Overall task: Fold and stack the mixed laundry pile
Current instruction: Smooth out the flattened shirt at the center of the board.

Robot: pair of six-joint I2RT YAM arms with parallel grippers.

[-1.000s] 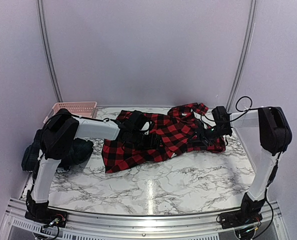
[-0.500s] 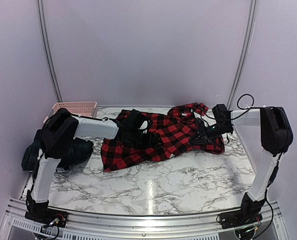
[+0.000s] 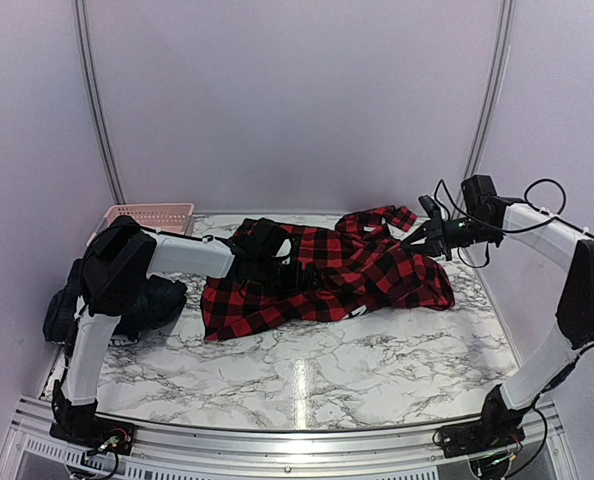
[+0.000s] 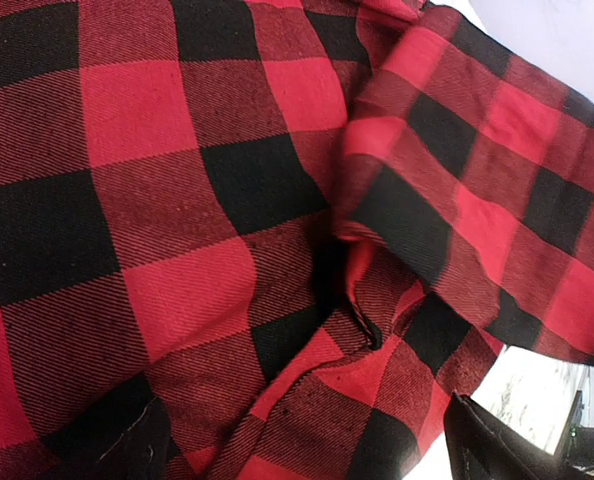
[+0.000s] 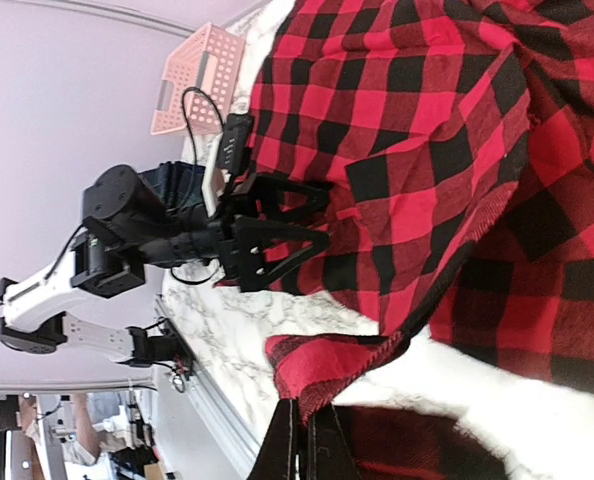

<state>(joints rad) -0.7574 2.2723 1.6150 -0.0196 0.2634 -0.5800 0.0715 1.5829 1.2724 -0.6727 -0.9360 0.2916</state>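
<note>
My right tool (image 3: 427,232), at the upper right of the overhead view, is pinched together on a hemmed edge of the red-and-black checked flannel shirt (image 3: 327,280). It holds that edge raised off the white, grey-veined, marble-patterned counter (image 3: 307,375). My left tool (image 3: 277,262), near centre frame, has its jaws spread wide and grips nothing. It sits low over the shirt's left half, and I cannot tell whether it presses on the cloth.

The bite looks small: in the right wrist view only a corner of hem sits between my fingertips (image 5: 280,455). A quick pull could slide that corner out. With the left side unclamped, I judge a pull could also drag the whole shirt toward the right of the frame instead of spreading it. Ridges run across the shirt's body in the left wrist view, so a fold made now would likely trap a crease. My open left fingers could snag in those ridges.

The shirt is limp, matte woven cloth with a fine diagonal twill and large squares, falling into soft rounded folds. Its hem is a narrow stitched band.

At the left edge of the overhead view a dark heap of rumpled garments (image 3: 147,300) lies partly behind my left arm, its colours too dark to separate. Beyond it, at upper left, stands a rigid pink plastic lattice basket (image 3: 155,215), rectangular with an open grid wall.
</note>
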